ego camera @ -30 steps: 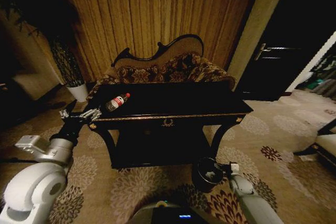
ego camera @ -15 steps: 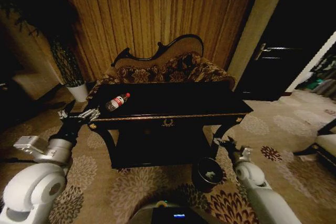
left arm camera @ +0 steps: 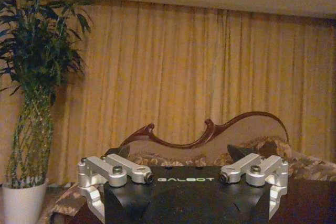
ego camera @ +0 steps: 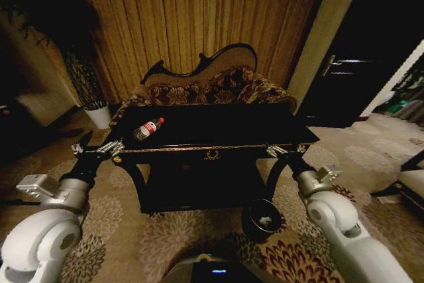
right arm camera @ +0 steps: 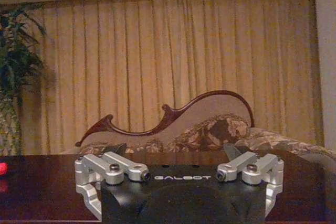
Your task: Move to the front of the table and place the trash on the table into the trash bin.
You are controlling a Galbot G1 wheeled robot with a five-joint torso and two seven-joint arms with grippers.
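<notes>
The black table [ego camera: 225, 127] with gold trim stands straight ahead in the head view. A clear bottle [ego camera: 148, 128] with a red cap and red-white label lies on its left end. The dark round trash bin [ego camera: 262, 220] sits on the carpet below the table's front right, with a white paper scrap [ego camera: 265, 219] inside. My left gripper [ego camera: 99, 148] hovers open just off the table's front left corner, short of the bottle. My right gripper [ego camera: 281, 151] is open at the front right edge, above the bin. In the right wrist view the tabletop [right arm camera: 52, 192] stretches ahead, with the bottle's red cap [right arm camera: 2, 169] at the frame edge.
A floral sofa [ego camera: 218, 87] with a curved dark frame stands right behind the table, against gold curtains. A plant in a white pot [ego camera: 99, 114] is at the back left. A dark door [ego camera: 344, 77] and a chair [ego camera: 411, 183] are to the right. Patterned carpet surrounds the table.
My right arm has risen from the trash bin up to the table's front right edge. The left gripper has shifted only slightly.
</notes>
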